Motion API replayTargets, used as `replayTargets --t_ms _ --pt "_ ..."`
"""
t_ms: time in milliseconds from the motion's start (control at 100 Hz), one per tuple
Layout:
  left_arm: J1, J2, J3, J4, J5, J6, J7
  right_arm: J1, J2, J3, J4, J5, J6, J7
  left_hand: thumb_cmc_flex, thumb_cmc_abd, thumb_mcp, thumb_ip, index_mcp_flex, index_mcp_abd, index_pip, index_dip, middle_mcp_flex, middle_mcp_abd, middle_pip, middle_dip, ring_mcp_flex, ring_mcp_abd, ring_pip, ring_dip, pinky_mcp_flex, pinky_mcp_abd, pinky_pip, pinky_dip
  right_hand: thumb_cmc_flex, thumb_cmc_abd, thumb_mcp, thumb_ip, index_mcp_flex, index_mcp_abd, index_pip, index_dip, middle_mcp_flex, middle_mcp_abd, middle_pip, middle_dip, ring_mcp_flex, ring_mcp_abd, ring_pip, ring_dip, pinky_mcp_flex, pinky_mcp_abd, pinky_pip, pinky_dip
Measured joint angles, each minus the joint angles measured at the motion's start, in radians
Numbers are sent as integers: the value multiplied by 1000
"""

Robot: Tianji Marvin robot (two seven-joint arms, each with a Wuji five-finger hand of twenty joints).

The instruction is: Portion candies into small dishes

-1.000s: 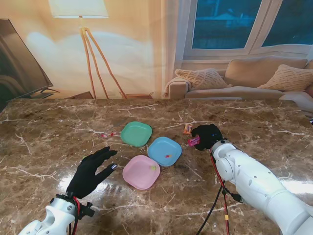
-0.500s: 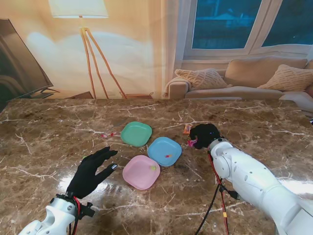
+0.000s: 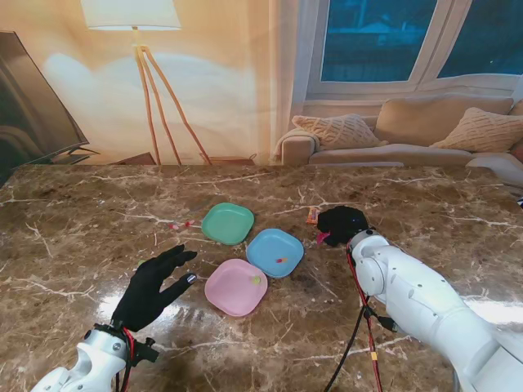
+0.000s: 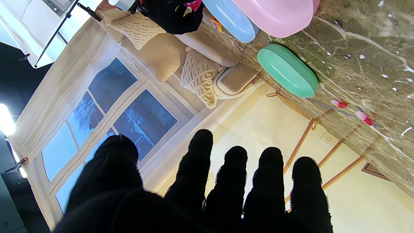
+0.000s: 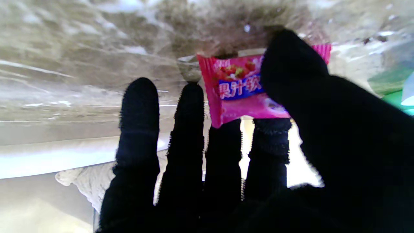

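Black-gloved right hand (image 3: 341,224) pinching a pink wrapped candy (image 5: 239,92) just right of 3 clustered square plastic dishes (image 3: 275,251), candy mostly hidden in stand view, black-gloved left hand (image 3: 152,288) spread, empty, bare marble table (image 3: 82,237) around it.

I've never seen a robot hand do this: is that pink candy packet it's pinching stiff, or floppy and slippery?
Probably floppy: the pink candy packet is a thin printed wrapper, pinched between thumb and fingers of the right hand. Its glossy film looks slippery. Likely very light.

My right hand (image 3: 341,224) reaches far across with thumb pinched against the fingers, while my left hand (image 3: 153,286) hovers flat, fingers spread.
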Motion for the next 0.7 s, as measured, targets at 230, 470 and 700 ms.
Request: replayTargets --t_ms 230,470,700 --pt "-1 0 0 0 -3 0 -4 1 -9 -1 32 21 -43 -38 0 0 0 0 1 -2 0 0 0 0 0 0 0 0 0 0 0 0 0 0 20 -26 20 12 21 0 -1 -3 134 -1 53 37 10 -11 -1 0 59 0 75 0" --pt "-1 1 0 0 -3 0 -6 5 -9 -11 48 20 -70 -59 0 0 0 0 14 -8 2 0 0 0 0 0 0 0 0 0 0 1 0 0 25 -12 24 12 11 12 32 -679 157 3 70 -52 11 -11 -3 0 64 -3 88 0" --pt "-4 1 2 1 -4 0 -6 5 -7 -17 63 2 -110 -92 0 0 0 0 15 -9 9 0 0 0 0 0 0 0 0 0 0 2 0 0 38 -31 15 16 43 12 88 -884 206 6 13 -64 96 -39 234 58 92 -6 101 0"
